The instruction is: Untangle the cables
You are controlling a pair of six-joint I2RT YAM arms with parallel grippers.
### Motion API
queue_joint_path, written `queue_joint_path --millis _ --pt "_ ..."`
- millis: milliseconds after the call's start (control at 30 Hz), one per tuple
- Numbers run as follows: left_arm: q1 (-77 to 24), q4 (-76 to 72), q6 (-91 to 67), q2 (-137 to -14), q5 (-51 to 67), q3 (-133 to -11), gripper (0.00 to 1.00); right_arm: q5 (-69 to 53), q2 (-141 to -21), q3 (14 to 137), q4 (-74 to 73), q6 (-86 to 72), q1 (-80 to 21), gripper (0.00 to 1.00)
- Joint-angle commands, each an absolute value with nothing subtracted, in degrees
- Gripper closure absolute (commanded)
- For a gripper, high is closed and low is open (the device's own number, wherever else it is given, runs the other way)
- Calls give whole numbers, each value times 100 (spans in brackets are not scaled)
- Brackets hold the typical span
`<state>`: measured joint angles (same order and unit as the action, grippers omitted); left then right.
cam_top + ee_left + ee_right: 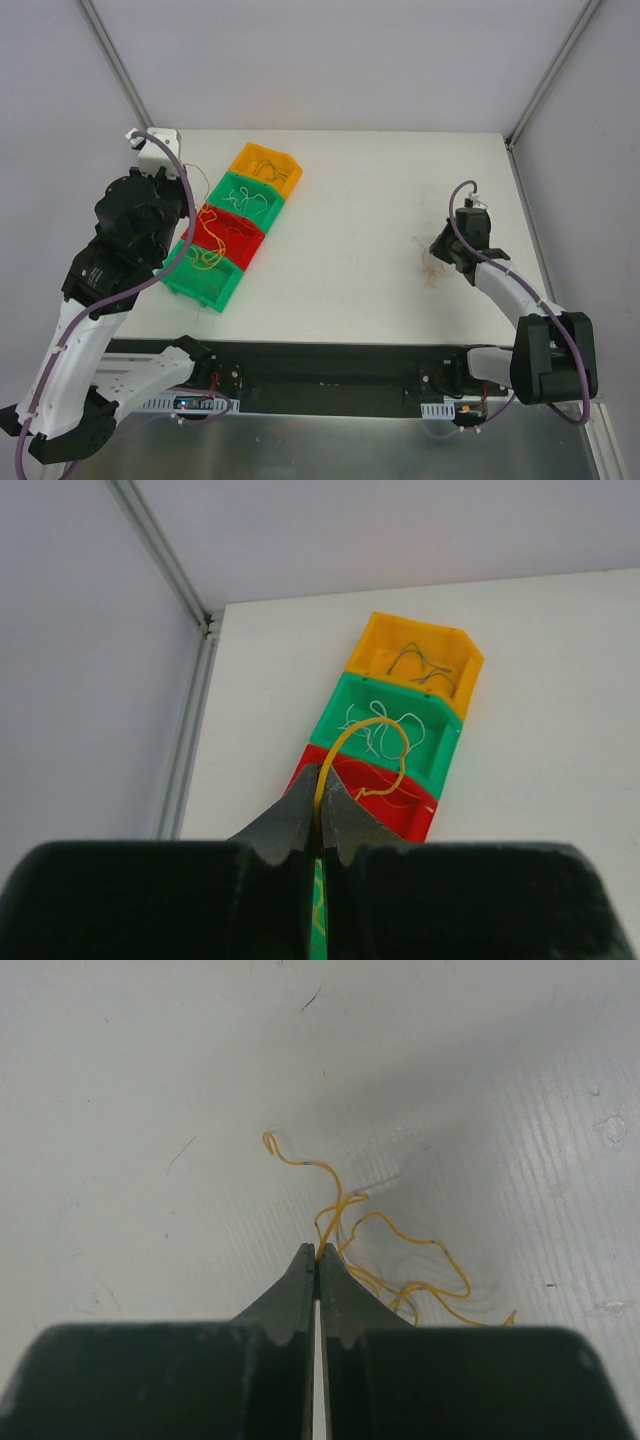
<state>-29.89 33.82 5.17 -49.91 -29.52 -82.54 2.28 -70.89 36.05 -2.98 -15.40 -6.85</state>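
A small clump of orange-yellow cables [352, 1222] lies on the white table [150, 1080] at the right; it shows as a faint tan tangle in the top view [432, 268]. My right gripper [317, 1252] is low at the table, shut on one strand at the clump's edge; it also shows in the top view [440, 252]. My left gripper [321, 780] is shut on one yellow cable [345, 735] that arcs up and curls back down over the red bin [372, 792]. In the top view my left gripper [180, 235] is beside the row of bins.
A row of bins runs diagonally at the left: orange [285, 170], green [222, 187], red [250, 240], green [205, 290]. Each holds thin loose wires. Metal frame posts [115, 60] stand at the back corners. The table's right edge [528, 215] is near my right arm.
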Motion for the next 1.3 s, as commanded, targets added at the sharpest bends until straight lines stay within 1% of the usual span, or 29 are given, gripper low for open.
queue_joint_path --millis 0,267,533,767,900,1033,1267 --pt "-2892 3366 527 -4834 -3831 -7920 100 132 -7093 3568 -79 -1485 -721 100" --pt "-2742 3357 826 -4422 -4816 -7568 100 167 -7136 3542 -35 -1476 -729 100" --pt "-2742 3349 993 -4131 -5028 -7349 100 105 -7190 3569 -35 -1450 -747 100" --pt "-2646 3086 317 -4254 -4545 -6347 100 70 -7268 3560 -35 -1433 -765 100" --pt "-2330 2708 229 -4412 -3930 -5863 100 62 -7137 3525 -35 -1415 -782 100" --pt "-2232 2628 368 -4561 -3394 -6011 100 88 -7040 3507 -35 -1398 -809 100" --pt "-2232 2602 1036 -4693 -3129 -6837 100 62 -7137 3542 -26 -1406 -800 100"
